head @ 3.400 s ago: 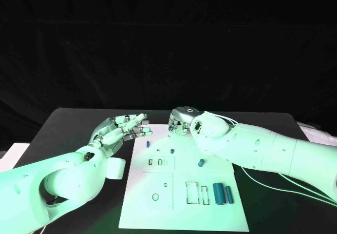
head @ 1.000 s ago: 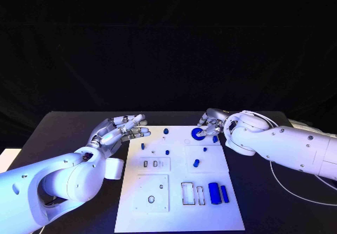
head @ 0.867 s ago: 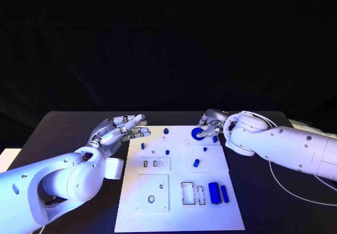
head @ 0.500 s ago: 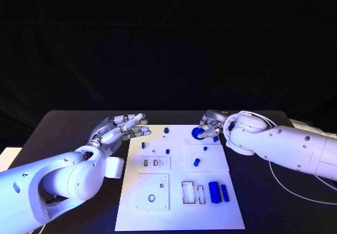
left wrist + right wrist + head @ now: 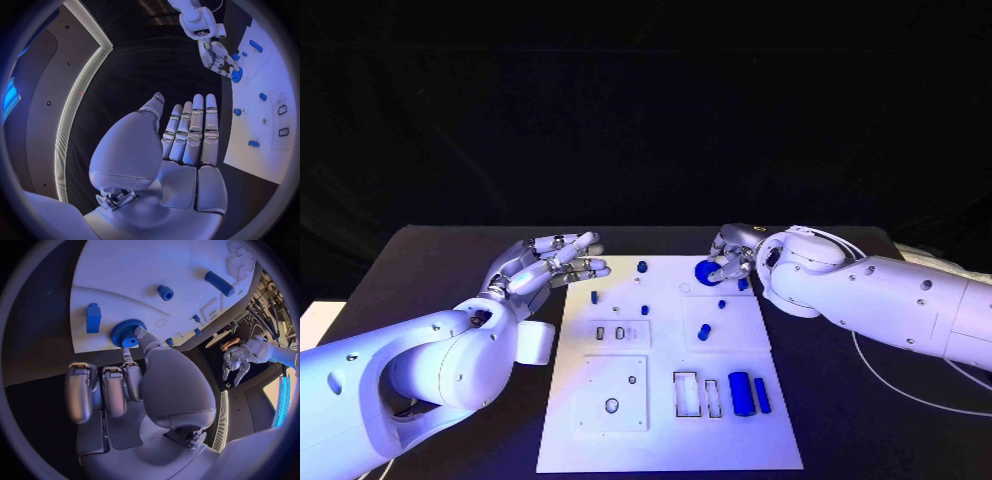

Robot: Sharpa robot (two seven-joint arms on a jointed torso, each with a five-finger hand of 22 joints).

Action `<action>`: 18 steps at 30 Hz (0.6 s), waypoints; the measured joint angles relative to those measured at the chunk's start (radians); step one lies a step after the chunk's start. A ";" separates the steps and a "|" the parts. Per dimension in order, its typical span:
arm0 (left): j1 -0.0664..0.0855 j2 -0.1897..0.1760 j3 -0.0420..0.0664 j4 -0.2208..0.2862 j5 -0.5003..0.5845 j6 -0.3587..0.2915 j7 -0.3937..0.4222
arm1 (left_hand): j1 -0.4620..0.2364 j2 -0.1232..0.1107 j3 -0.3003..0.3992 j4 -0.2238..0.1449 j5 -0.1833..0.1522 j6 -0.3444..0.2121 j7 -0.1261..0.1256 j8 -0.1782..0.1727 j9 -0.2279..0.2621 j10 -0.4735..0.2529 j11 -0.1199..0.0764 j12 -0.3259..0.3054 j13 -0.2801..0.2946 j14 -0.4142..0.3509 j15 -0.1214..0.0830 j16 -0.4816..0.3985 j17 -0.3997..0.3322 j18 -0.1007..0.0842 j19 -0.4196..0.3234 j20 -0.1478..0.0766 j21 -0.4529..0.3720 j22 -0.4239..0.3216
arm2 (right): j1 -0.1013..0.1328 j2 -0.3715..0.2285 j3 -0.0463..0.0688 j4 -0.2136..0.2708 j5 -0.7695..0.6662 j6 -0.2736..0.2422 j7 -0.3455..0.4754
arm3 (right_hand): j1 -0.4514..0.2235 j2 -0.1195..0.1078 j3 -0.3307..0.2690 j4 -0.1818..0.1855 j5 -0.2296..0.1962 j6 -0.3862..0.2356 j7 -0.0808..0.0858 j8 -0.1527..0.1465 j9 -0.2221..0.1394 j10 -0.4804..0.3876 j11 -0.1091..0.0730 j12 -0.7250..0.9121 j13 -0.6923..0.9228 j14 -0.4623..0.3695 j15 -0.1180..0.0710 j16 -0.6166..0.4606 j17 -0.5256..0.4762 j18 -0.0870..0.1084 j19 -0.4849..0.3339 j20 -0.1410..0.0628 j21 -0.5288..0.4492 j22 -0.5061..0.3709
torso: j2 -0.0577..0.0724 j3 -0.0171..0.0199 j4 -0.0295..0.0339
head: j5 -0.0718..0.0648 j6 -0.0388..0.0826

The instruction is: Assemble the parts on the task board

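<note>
The right hand (image 5: 733, 258) pinches a blue gear (image 5: 127, 333) at its fingertips, over the task board (image 5: 733, 330). The left hand (image 5: 548, 268) hovers released, fingers straight, holding nothing.

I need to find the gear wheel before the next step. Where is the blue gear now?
The gear sits at the board's far right corner in the head view, pinched by the right hand, with a small blue part just beside it.

Black table (image 5: 444, 260) — dark backdrop (image 5: 646, 110) behind — nothing more.
</note>
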State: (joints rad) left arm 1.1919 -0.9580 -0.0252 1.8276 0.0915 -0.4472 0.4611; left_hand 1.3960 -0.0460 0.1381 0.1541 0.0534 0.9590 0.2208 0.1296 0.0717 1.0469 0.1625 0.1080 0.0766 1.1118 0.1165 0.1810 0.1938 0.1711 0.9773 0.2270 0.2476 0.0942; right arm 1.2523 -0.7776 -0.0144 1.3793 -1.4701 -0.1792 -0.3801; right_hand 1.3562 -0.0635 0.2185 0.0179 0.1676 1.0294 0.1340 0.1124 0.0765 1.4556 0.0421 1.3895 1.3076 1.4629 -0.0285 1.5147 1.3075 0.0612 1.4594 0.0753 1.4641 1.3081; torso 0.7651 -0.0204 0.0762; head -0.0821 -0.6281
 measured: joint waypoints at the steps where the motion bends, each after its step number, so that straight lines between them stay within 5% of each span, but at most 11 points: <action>1: 0.000 0.000 0.000 0.000 0.000 0.000 0.000 | 0.000 0.000 0.000 0.000 0.000 0.000 0.000 0.000 0.000 0.000 0.000 0.000 0.000 0.000 0.000 0.000 0.000 0.000 0.000 0.000 0.000 0.000 | -0.001 0.000 0.000 0.001 -0.007 -0.002 0.000 | 0.001 0.001 0.006 -0.003 -0.005 0.006 0.000 0.003 0.000 0.004 -0.004 0.003 0.000 0.000 0.000 0.000 0.000 0.000 0.000 0.000 0.000 0.000 | 0.000 0.0000 0.0000 | 0.000 0.000; 12: 0.000 0.000 0.000 0.000 0.000 0.001 -0.001 | 0.004 0.004 0.003 -0.003 0.000 0.000 0.000 0.000 0.000 0.000 0.000 0.000 0.000 0.000 0.000 0.000 0.001 0.000 0.000 0.000 0.000 0.000 | -0.016 0.000 -0.006 0.049 -0.073 -0.056 0.005 | 0.008 0.007 0.046 -0.007 0.017 0.013 0.003 0.005 0.000 0.009 -0.016 0.023 0.000 0.005 -0.013 0.004 0.000 0.000 0.004 -0.012 0.020 0.000 | 0.000 0.0000 0.0001 | 0.000 -0.001; 18: 0.000 0.000 0.000 0.000 0.000 0.001 -0.001 | 0.004 0.004 0.003 -0.003 0.000 0.000 0.000 0.000 0.000 0.000 0.000 0.000 0.000 0.000 0.000 0.000 0.002 0.000 0.000 0.000 0.000 -0.001 | -0.016 0.009 -0.006 0.096 -0.084 -0.094 0.006 | -0.040 0.009 0.051 -0.001 0.024 0.014 0.002 0.006 0.000 0.011 -0.018 0.023 0.000 0.005 -0.013 0.004 0.000 -0.011 0.007 -0.014 0.021 0.000 | 0.000 -0.0005 0.0010 | 0.002 0.000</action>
State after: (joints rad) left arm 1.1918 -0.9579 -0.0252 1.8279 0.0916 -0.4462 0.4602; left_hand 1.4000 -0.0420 0.1407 0.1516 0.0534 0.9590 0.2208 0.1296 0.0717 1.0469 0.1625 0.1080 0.0766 1.1118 0.1165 0.1810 0.1956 0.1710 0.9773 0.2270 0.2476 0.0934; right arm 1.2367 -0.7683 -0.0206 1.4757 -1.5543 -0.2728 -0.3744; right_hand 1.3161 -0.0549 0.2698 0.0166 0.1919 1.0433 0.1360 0.1180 0.0763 1.4662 0.0243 1.4126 1.3074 1.4684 -0.0415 1.5183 1.3073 0.0504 1.4661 0.0608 1.4852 1.3079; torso 0.7646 -0.0209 0.0772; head -0.0803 -0.6279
